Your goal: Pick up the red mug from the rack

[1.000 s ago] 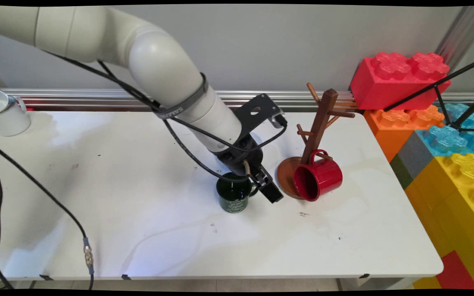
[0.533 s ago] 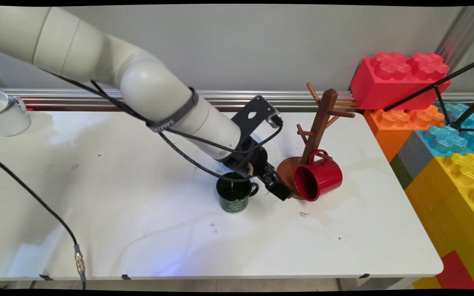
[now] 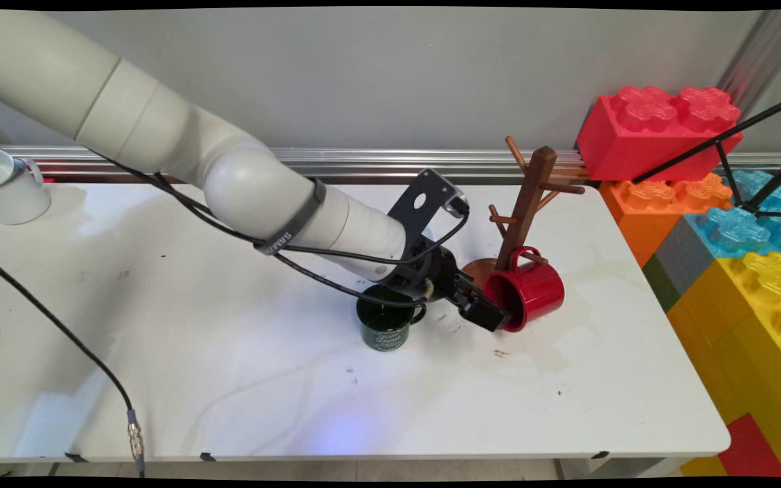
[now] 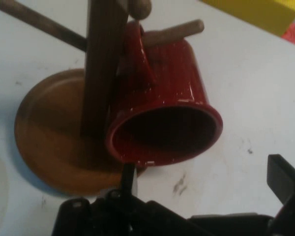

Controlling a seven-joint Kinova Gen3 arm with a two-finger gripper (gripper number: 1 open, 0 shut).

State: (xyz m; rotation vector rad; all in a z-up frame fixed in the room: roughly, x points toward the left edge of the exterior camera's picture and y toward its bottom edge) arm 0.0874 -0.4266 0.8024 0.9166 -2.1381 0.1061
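A red mug (image 3: 533,288) hangs by its handle on a low peg of the wooden mug tree (image 3: 526,203), its mouth facing the table's near left. My gripper (image 3: 494,316) is right at that mouth and open. In the hand view the red mug (image 4: 162,113) fills the middle beside the tree's post (image 4: 101,73). One finger (image 4: 128,176) reaches the rim's lower edge and the other (image 4: 284,177) stands far off to the right. Nothing is held in the gripper (image 4: 206,179). A dark green mug (image 3: 385,325) stands upright just left of the hand, under the wrist.
A white mug (image 3: 7,186) sits at the table's (image 3: 228,379) far left corner. Big toy blocks, red (image 3: 662,129), orange, blue and yellow, are stacked along the right edge. Black cables hang from the arm and trail over the left of the table.
The gripper has moved right, away from the green mug's handle side, up to the red mug's mouth. The hand has stayed at about the same height. Both mugs stay where they were.
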